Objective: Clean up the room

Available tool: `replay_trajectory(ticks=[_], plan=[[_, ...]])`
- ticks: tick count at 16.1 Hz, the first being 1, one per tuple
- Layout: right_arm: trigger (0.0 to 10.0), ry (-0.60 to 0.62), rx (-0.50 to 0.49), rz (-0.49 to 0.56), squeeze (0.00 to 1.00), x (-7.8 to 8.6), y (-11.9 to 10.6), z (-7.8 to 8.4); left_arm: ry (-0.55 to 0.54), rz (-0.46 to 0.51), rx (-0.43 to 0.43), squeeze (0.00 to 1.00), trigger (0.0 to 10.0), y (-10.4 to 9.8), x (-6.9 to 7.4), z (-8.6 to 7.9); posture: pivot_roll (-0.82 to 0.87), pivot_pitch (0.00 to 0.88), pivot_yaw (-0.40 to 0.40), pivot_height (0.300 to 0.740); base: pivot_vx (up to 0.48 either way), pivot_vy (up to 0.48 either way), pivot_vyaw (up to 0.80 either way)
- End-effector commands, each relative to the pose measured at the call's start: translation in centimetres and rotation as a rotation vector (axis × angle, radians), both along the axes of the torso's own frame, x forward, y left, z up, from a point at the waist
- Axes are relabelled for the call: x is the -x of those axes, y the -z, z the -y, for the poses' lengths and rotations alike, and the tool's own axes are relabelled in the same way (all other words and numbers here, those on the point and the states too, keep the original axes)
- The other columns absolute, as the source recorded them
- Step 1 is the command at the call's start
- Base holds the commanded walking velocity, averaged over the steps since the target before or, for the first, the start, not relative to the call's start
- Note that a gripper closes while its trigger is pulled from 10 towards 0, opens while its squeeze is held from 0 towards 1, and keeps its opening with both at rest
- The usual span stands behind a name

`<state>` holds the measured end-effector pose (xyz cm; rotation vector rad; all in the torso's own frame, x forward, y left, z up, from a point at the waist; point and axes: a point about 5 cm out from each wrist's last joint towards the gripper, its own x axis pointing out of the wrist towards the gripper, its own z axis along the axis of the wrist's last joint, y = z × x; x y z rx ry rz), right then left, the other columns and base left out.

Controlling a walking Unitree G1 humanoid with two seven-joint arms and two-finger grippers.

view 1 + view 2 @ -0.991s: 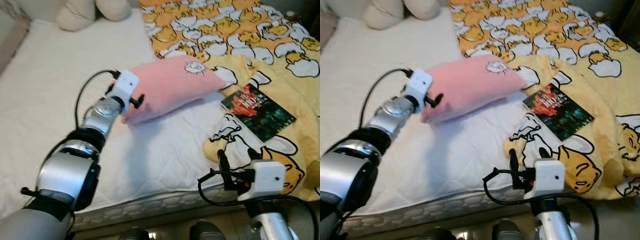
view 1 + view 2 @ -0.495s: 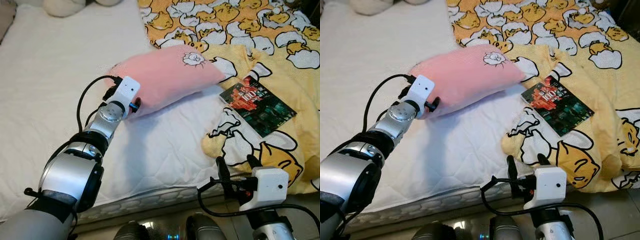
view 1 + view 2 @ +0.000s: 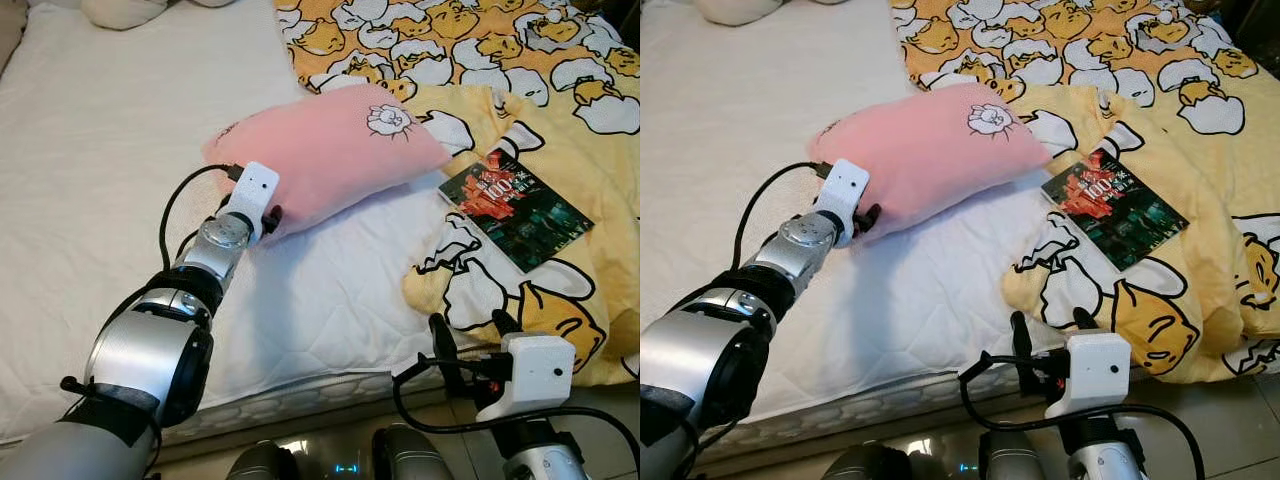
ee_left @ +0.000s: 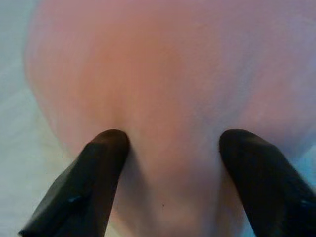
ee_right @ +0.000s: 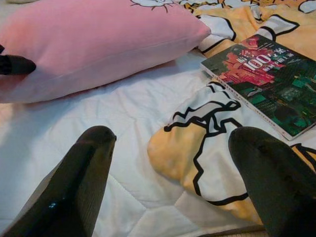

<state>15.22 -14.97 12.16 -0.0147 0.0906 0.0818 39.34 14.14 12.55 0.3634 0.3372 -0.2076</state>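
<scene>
Left gripper [image 4: 170, 143] fingers spread, pressing into the plush pink pillow [image 3: 335, 150]; right gripper [image 5: 170, 143] fingers wide, empty.

On the mattress [image 3: 100, 130], the pillow [image 3: 330, 150] lies left of the book [image 3: 515, 208], which rests on the blanket [image 3: 560, 110] covering the right side.

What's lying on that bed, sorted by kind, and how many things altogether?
Pink pillow: 1
Book: 1
Yellow cartoon-print blanket: 1
Cream plush toy, at the far edge and partly cut off: 1
Total: 4
</scene>
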Motion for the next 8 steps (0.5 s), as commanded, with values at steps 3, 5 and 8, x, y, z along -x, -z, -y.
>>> replay_trajectory(ticks=[3, 5, 8], plan=[[10.0, 0.005, -0.012, -0.014, 0.00, 0.07, 0.02, -0.08, -0.002, -0.108, 0.043, 0.00, 0.0, 1.82, 0.83, -0.02, -0.29, 0.176, 0.090, 0.710, 0.000, 0.000, 0.00], [10.0, 0.007, -0.014, -0.022, 0.00, 0.16, 0.13, -0.08, -0.004, -0.129, 0.061, 0.00, 0.0, 2.02, 0.94, -0.01, -0.29, 0.177, 0.090, 0.710, 0.000, 0.000, 0.00], [10.0, 0.007, -0.016, -0.026, 0.00, -0.03, 0.25, -0.09, 0.001, -0.128, 0.074, 0.00, 0.0, 1.86, 0.87, 0.05, -0.29, 0.171, 0.091, 0.710, 0.000, 0.000, 0.00]])
